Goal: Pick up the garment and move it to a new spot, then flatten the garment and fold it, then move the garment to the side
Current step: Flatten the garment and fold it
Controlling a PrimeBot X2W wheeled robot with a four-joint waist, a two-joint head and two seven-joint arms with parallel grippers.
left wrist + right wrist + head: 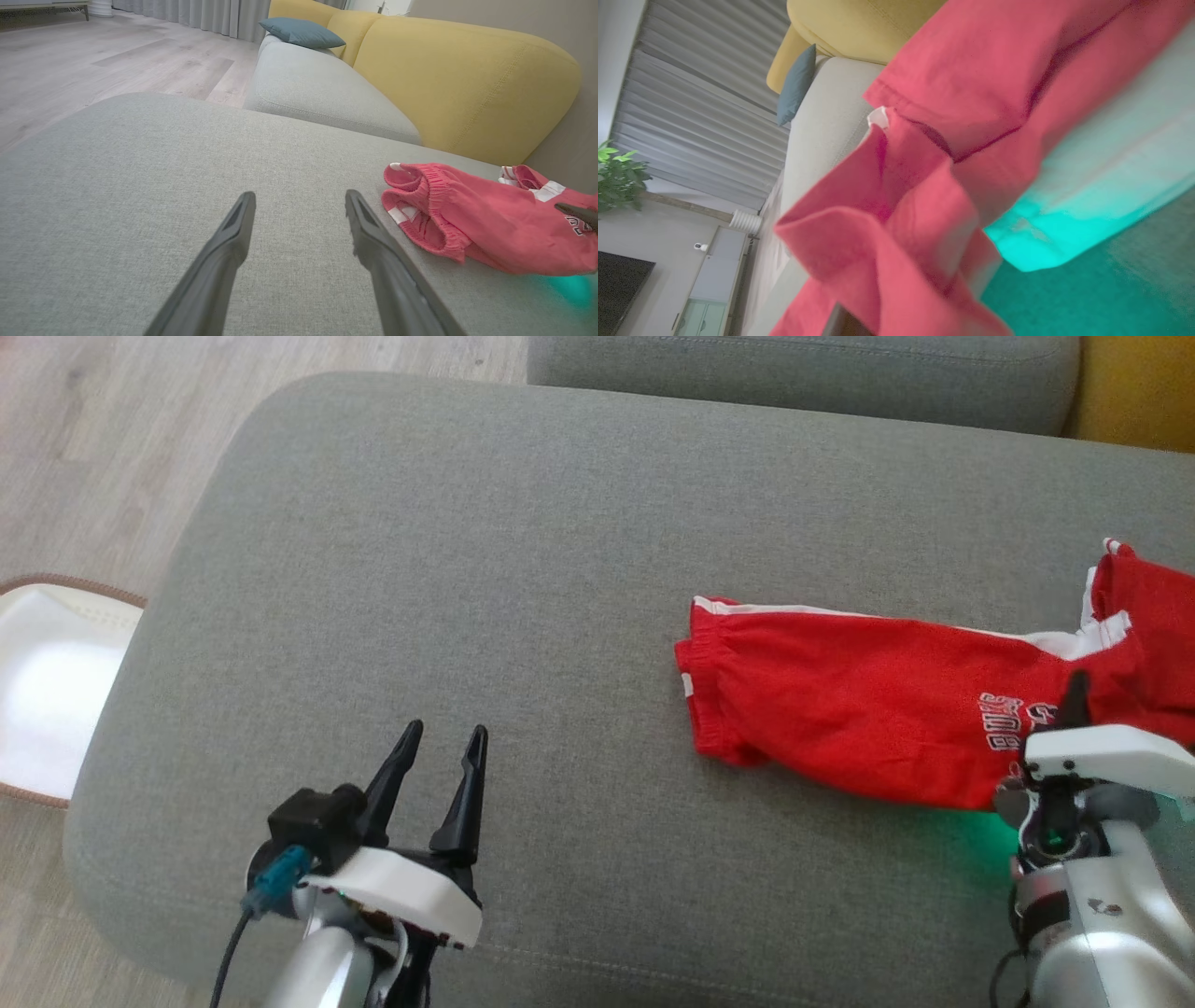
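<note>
The garment is a pair of red shorts with white trim and white lettering, lying lengthwise on the right half of a grey sofa cushion. My right gripper is shut on the garment's right end, near the lettering, and lifts a fold of it. In the right wrist view the red cloth bunches close over the fingers and hides them. My left gripper hovers open over bare cushion at the lower left, well left of the garment. The left wrist view has the elastic waistband just right of my open left gripper.
A second grey cushion lies beyond, with a yellow backrest and a blue pillow. On the wooden floor to the left sits a white, brown-edged slipper. A green glow falls on the cushion under my right wrist.
</note>
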